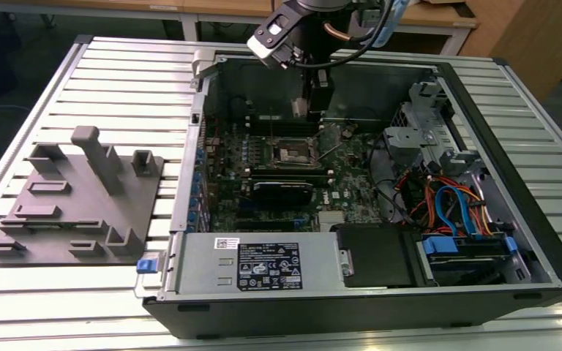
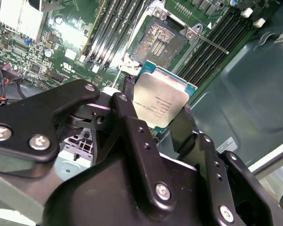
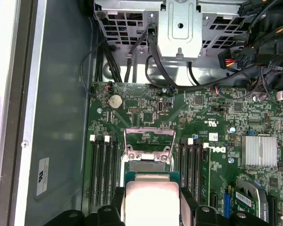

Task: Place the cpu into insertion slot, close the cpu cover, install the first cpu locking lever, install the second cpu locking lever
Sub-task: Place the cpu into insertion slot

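One tool (image 2: 155, 117) holds the cpu (image 2: 162, 96) tight by two edges, hanging close to the open insertion slot (image 2: 158, 42). I think the chip is not in yet. The cpu cover (image 3: 149, 130) stands lifted up, so the cover and both levers (image 2: 210, 43) are not done yet.

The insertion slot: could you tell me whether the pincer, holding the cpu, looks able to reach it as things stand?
Probably yes: the pincer grips the cpu near the insertion slot, whose cpu cover stands open, and nothing seems to lie between them.
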### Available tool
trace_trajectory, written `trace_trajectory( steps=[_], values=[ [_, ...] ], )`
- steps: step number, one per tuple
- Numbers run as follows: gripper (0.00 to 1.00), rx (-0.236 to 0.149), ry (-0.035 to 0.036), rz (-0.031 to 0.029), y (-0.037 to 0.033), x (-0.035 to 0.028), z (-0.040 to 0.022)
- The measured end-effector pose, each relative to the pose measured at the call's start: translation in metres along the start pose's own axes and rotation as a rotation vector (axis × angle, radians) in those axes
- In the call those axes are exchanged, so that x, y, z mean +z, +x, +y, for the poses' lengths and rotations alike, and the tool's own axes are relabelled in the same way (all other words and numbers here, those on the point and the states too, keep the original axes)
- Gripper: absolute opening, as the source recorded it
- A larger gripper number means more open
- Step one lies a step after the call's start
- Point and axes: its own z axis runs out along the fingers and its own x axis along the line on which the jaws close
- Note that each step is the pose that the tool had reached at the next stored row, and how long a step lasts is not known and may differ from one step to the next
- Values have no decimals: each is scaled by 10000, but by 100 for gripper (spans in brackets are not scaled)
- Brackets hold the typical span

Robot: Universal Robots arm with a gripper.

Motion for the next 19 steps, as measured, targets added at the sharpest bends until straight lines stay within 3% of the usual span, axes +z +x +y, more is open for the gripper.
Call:
trace_trajectory(
  steps=[4,13,19],
  values=[
    [54,0,-2,2,0,13,-1],
    [54,0,-1,2,-3,154,-15],
    [54,0,0,0,-3,161,-15]
  ],
)
